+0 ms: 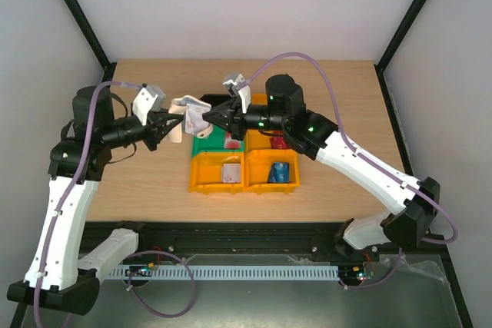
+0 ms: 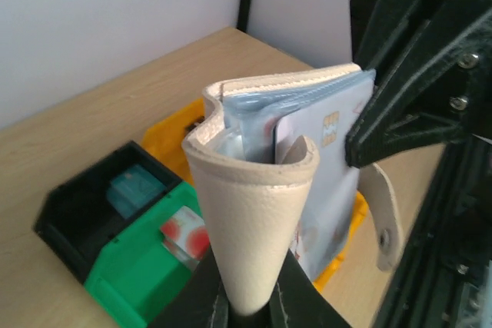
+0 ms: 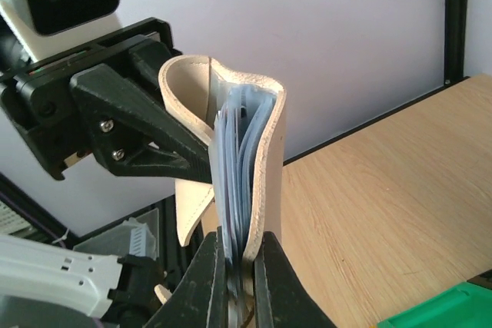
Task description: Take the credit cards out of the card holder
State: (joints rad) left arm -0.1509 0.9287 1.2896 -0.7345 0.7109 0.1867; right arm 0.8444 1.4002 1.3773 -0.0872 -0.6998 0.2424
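- Wooden table (image 1: 154,182): carries a cluster of bins a little right of centre, with both arms bolted at the near edge.
- Left arm (image 1: 61,205) and right arm (image 1: 361,163): reach inward and meet above the table, over the rear left of the bins.
- Orange bins (image 1: 201,183): fill the front row and the rear right place.
- Green bin (image 2: 123,286): sits behind the front left orange one, with the black bin (image 2: 61,228) touching it on the far side.
- Left gripper (image 2: 250,305): closed tight on the cream outer flap of the card holder (image 2: 254,213), which is pinched between the fingers.
- Right gripper (image 3: 240,282): clamped on the opposite edge of the same holder, jaws nearly together, with the cover and pale blue sleeves between them.
- Card holder: hangs in the air between the two grippers, clear of the table, spread open to show cream leather and stacked sleeves.
- Credit cards, still in the holder: one pale card with a gold chip (image 2: 323,151) stands upright in the sleeves.
- Small boxes and packets, lying in bins:
  - white-pink box (image 1: 231,172) in the front left orange bin
  - blue packet (image 1: 280,173) in the front right orange bin
  - red packet (image 1: 278,142) in the rear orange bin
  - red-white box (image 2: 184,236) in the green bin
  - teal box (image 2: 134,188) in the black bin
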